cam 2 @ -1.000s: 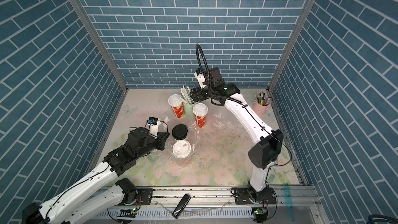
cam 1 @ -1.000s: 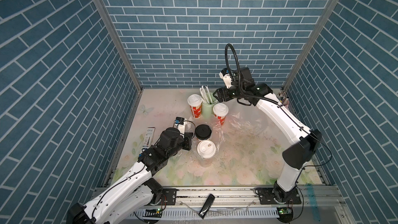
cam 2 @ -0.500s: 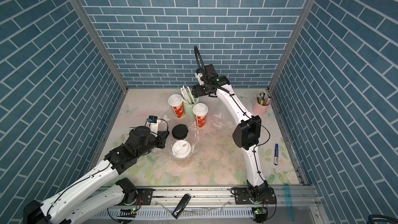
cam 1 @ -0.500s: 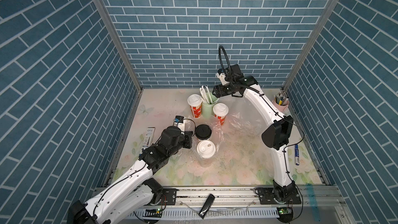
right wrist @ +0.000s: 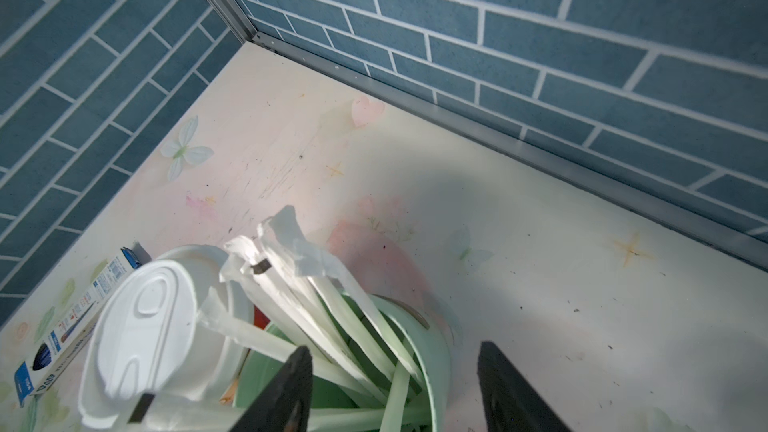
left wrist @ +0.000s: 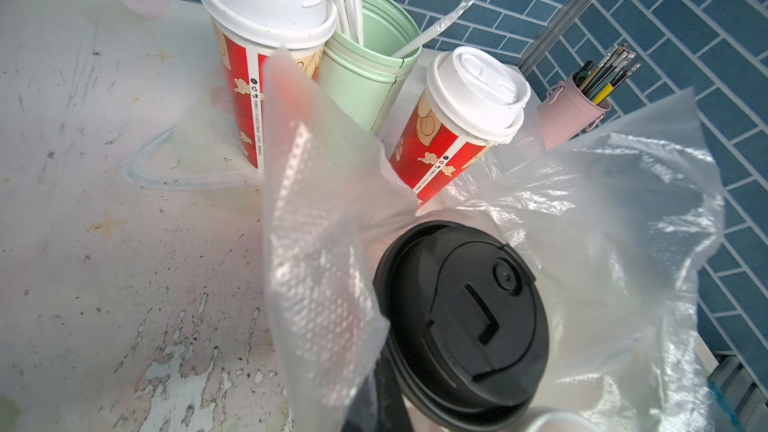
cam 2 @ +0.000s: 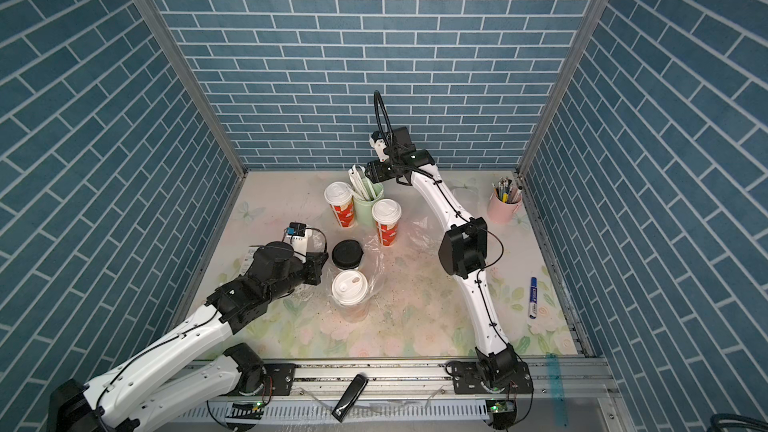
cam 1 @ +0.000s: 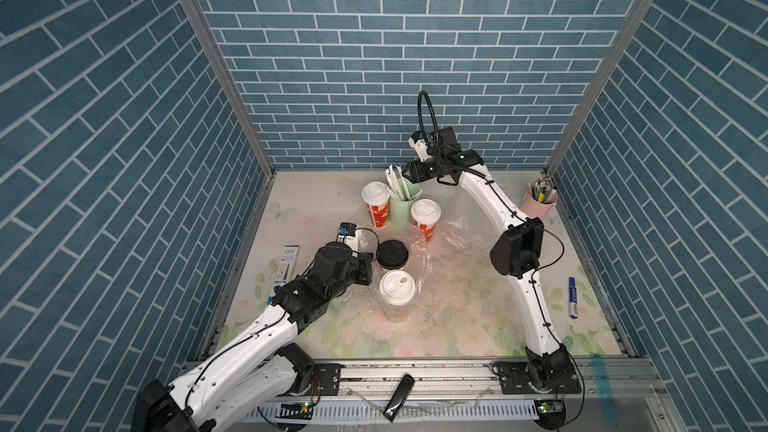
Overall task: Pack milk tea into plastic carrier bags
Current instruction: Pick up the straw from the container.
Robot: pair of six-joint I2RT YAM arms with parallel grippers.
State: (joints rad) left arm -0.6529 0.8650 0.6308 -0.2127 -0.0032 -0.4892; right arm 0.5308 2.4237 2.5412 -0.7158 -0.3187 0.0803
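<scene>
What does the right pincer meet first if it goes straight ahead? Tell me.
Probably the wrapped straws in the mint-green holder, which lie ahead between the spread fingers of the right pincer. Depth is unclear; the holder's rim could come first.

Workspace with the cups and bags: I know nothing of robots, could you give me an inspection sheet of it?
Surface: floral table, scuffed and speckled.
Job's things: black-lidded cup and white-lidded cup stand in one carrier bag; far red cup and nearer red cup stand outside it; second bag lies flat.
Clutter: mint-green straw holder, pink pen cup, blue marker, pen box.
Grippers: left gripper shut on the carrier bag's edge; right gripper open above the straws.
Cables: black cable loops above the right wrist.
Surroundings: blue brick-pattern walls, metal rail in front.
</scene>
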